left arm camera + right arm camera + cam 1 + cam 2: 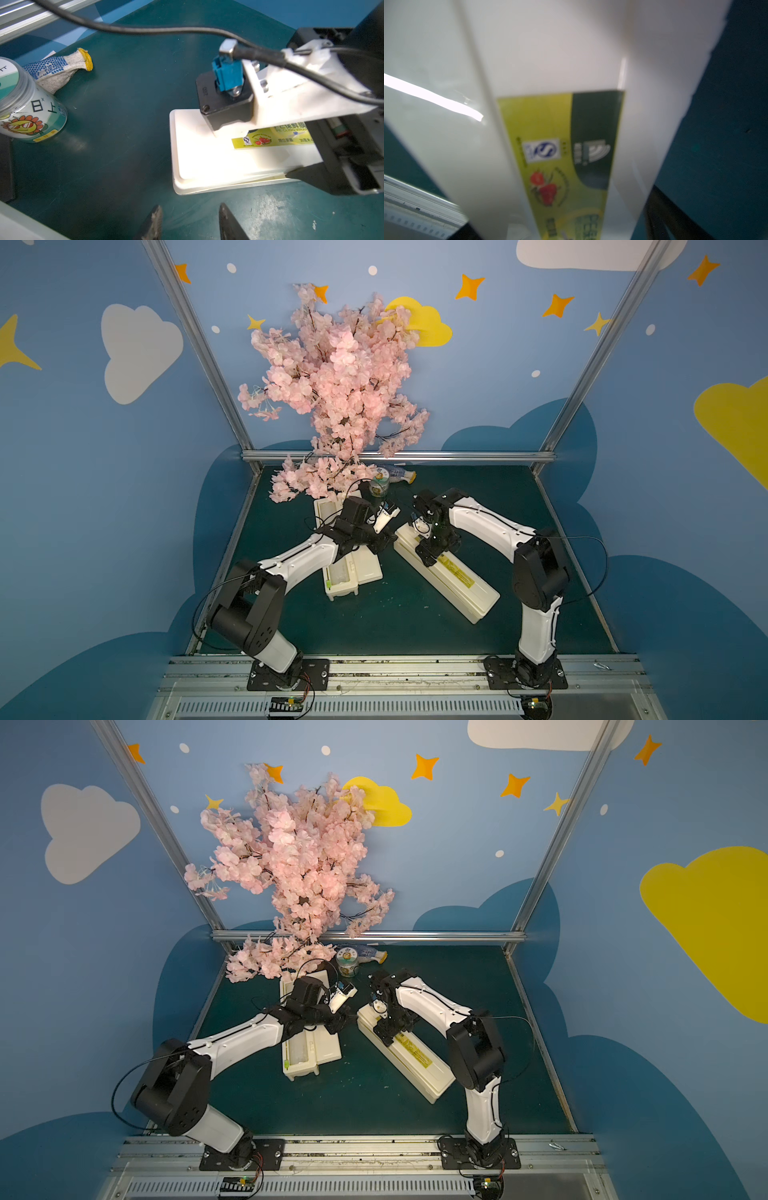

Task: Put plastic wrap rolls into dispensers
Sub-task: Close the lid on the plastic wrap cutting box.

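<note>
Both top views: two arms are meeting mid-table over the dark green mat [415, 614]. The open dispenser [370, 568], a long cream-white plastic box with its lid flipped flat, is lying on the left. The closed dispenser [478, 597], its twin, is lying slantwise on the right, with the yellow label strip [457, 572] on its lid.
Roll: a whitish translucent plastic wrap roll [341, 570] is sitting lengthwise in the open dispenser's trough, seen only from above.
Back corner: a pink artificial blossom tree [340, 377] is leaning over the far end of the open box. The top views are giving only small blurs beside it.
Left wrist view: it is making those blurs out as a round clear jar with a sunflower label [25, 108] and, right behind it, a knitted grey glove with blue dots and a yellow cuff [60, 70]. It is also catching the closed dispenser's far end.
Right wrist view: it is showing nothing but blurred cream lid and label, very close up.
Left arm: it is reaching from its near base across the open box, wrist turned towards the closed dispenser.
Left gripper [190, 222]: the dark fingertips are standing partly apart above bare mat, just short of the closed box, and gripping nothing.
Right arm: the elbow is riding high, the forearm is running inward, and the wrist is bending steeply down.
Right gripper [430, 553]: the jaws are spreading wide and straddling the closed dispenser's far half. Whether the pads are touching its walls I cannot tell.
</note>
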Motion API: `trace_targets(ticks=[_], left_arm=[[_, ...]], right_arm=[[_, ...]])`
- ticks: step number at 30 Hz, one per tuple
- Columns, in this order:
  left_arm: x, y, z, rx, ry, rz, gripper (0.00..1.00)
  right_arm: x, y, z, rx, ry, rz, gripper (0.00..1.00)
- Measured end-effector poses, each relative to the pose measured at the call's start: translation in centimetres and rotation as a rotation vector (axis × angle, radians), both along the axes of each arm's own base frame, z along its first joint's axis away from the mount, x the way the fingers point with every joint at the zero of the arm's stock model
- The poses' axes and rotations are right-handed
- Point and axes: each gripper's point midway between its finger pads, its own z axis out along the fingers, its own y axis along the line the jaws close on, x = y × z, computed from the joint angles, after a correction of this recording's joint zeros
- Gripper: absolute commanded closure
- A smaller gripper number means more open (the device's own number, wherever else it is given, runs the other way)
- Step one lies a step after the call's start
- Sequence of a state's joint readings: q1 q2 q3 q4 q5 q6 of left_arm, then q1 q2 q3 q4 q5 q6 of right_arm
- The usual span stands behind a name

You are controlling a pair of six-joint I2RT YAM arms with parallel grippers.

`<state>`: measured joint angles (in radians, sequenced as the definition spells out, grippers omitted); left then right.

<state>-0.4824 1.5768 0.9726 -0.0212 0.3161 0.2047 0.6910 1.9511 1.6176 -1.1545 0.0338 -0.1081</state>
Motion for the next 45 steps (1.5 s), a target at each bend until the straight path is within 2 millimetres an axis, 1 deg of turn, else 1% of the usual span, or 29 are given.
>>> trace_targets(ticks=[8, 11, 13, 14, 16, 18, 21, 24, 26, 30, 36, 39, 45], left_arm=[[0.0, 0.0, 0.0, -0.027, 0.042, 0.040, 0.37], [0.0, 0.1, 0.2, -0.050, 0.070, 0.068, 0.36], [-0.2, 0.1, 0.6, -0.075, 0.092, 0.090, 0.38], [-0.3, 0.1, 0.9, -0.093, 0.108, 0.104, 0.40], [-0.9, 0.0, 1.1, -0.125, 0.144, 0.127, 0.47], [-1.6, -0.2, 0.9, -0.146, 0.186, 0.147, 0.57], [-3.2, -1.0, -0.3, -0.143, 0.259, 0.162, 0.69], [-4.8, -1.6, -1.6, -0.125, 0.331, 0.183, 0.74], [-5.4, -1.6, -2.3, -0.115, 0.366, 0.209, 0.77], [-5.9, -1.8, -3.3, -0.098, 0.407, 0.257, 0.81], [-6.3, -2.6, -6.7, -0.049, 0.514, 0.312, 0.84], [-6.0, -3.4, -7.5, -0.047, 0.543, 0.325, 0.84], [-4.5, -4.6, -8.6, -0.056, 0.561, 0.343, 0.82]], right_arm=[[-0.2, 0.0, 0.0, -0.005, 0.001, -0.021, 0.10], [-0.2, 0.1, 0.0, -0.006, 0.002, -0.023, 0.10], [-0.2, 0.1, 0.0, -0.006, 0.002, -0.026, 0.10], [-0.2, 0.1, 0.0, -0.007, 0.000, -0.027, 0.10], [-0.2, 0.0, 0.1, -0.010, -0.005, -0.032, 0.10], [-0.1, -0.1, 0.1, -0.014, -0.014, -0.041, 0.10], [0.0, -0.2, 0.4, -0.011, -0.032, -0.058, 0.10], [-0.2, -0.2, 0.8, 0.008, -0.045, -0.069, 0.10], [-0.3, -0.1, 1.1, 0.027, -0.051, -0.069, 0.10], [-0.8, 0.2, 1.1, 0.055, -0.044, -0.055, 0.10], [-1.2, 0.2, 0.3, 0.053, -0.036, -0.048, 0.10], [-1.1, 0.0, 0.3, 0.053, -0.037, -0.059, 0.10], [-1.0, -0.5, 0.3, 0.047, -0.027, -0.104, 0.10]])
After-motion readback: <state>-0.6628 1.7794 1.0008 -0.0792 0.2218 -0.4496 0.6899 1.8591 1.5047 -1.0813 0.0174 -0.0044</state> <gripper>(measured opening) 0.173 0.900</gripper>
